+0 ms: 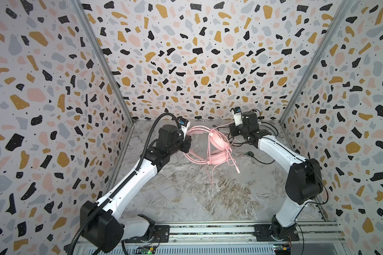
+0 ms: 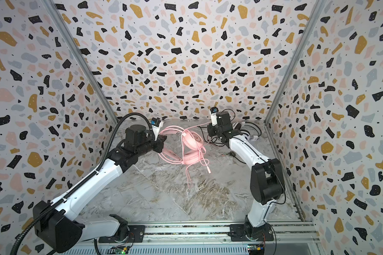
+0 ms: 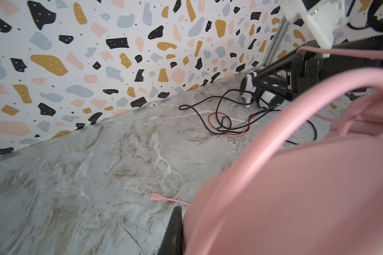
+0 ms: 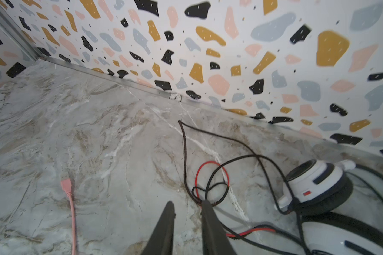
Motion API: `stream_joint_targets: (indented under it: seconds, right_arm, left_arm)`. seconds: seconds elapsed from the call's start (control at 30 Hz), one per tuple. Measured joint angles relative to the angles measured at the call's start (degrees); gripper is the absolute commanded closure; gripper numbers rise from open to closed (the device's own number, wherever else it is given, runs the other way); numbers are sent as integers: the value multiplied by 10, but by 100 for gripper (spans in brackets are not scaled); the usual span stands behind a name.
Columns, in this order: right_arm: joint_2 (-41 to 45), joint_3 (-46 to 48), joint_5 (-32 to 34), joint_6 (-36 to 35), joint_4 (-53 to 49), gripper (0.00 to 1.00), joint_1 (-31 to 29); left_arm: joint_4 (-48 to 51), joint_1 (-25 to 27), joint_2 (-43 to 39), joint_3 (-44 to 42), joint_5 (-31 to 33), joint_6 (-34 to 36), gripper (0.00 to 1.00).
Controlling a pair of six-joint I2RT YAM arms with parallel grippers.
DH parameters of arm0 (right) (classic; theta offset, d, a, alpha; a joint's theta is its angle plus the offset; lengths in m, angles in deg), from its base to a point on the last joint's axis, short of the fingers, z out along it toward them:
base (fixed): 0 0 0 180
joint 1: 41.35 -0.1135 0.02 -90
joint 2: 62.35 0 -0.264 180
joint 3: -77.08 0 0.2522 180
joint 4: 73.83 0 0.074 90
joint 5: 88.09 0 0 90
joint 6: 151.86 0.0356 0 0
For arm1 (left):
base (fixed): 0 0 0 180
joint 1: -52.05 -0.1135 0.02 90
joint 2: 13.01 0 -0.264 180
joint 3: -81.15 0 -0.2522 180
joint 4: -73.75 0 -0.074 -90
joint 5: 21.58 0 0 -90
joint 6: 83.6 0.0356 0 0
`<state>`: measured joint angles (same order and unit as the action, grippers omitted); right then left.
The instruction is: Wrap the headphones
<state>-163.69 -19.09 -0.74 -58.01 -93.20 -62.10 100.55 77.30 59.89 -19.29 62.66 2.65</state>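
The left gripper (image 1: 188, 141) seems clamped on the band of the pink headphones (image 1: 217, 141), which hang in the air over mid-table toward the back. The right gripper (image 4: 188, 204), jaws slightly apart and empty, hangs over the black cord (image 4: 184, 154) beside the white-and-black headphones (image 4: 314, 183) in the back right corner.

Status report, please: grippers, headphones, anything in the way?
Left gripper shut on pink headset. Right gripper open, empty, high over the black cord. Pink cord trails loose, not yet wrapped. White-and-black headset and its cords crowd the right gripper.
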Motion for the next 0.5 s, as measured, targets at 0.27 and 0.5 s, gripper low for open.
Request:
stream_joint_targets:
  seconds: [0.27, 0.5]
  right_arm:
    - [-14, 67, -37, 30, 57, 57, -1]
    - [-8, 123, -47, 45, 96, 54, -2]
  left_arm:
    - [-20, -29, -6, -8, -24, -17, 100]
    - [-29, -53, -25, -24, -34, -34, 100]
